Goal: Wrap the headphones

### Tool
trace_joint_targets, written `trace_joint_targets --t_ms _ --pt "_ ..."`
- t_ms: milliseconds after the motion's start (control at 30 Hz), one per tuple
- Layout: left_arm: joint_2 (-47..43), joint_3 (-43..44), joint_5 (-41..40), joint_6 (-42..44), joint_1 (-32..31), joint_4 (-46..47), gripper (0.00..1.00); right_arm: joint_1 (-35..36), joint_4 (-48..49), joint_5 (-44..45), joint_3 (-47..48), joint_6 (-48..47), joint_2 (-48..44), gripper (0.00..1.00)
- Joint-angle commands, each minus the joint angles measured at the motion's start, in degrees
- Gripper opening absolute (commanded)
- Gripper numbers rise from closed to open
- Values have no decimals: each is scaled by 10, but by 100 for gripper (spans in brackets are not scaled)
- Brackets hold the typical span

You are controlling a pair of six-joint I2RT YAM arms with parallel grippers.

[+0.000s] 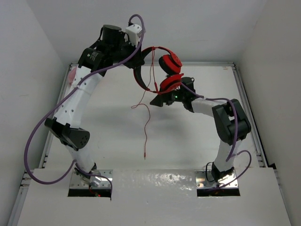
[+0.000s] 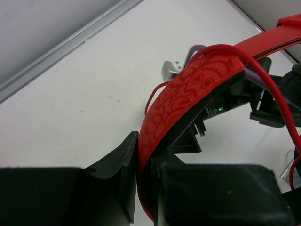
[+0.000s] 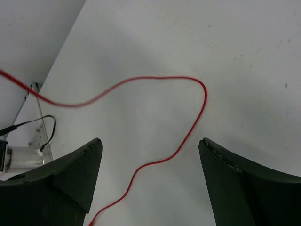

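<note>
While the left end effector (image 2: 143, 165) clamps the headphones (image 1: 170, 62) aloft, their cord (image 1: 146, 122) dangles loose; the right end effector (image 3: 149, 141) gapes empty; wrapping looks barely begun.

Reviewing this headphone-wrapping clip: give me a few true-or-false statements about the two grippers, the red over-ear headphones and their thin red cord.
1. The left gripper is shut on the red patterned headband of the red over-ear headphones. True.
2. The right gripper is shut on the thin red cord. False: its fingers are spread, and the cord runs loose across the white table beneath them.
3. The whole cord is wound around the headband. False: a long stretch trails over the table in the top view.
4. Both round red ear cups show in the top view. True.
</note>
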Motion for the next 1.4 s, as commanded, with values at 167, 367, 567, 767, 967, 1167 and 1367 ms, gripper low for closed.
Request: trace_joint_targets --t_ms 167,367,567,767,967,1167,1367 --pt "6 27 -86 -41 8 51 0 -45 29 73 -73 -57 -80 78" --pt "17 39 -128 -58 8 70 0 28 -30 152 -99 -178 -111 76" --pt "18 40 -160 -103 18 77 0 77 114 194 -197 -150 -151 77" --pt "22 56 -210 -110 19 65 0 106 285 320 -192 -18 -174 80" --pt "25 67 -239 -125 20 74 0 118 496 403 -157 179 -53 76" --pt "32 75 -252 -131 20 82 0 136 545 382 -107 198 20 75" --pt "41 82 -247 -137 20 84 0 149 505 392 -72 181 61 75"
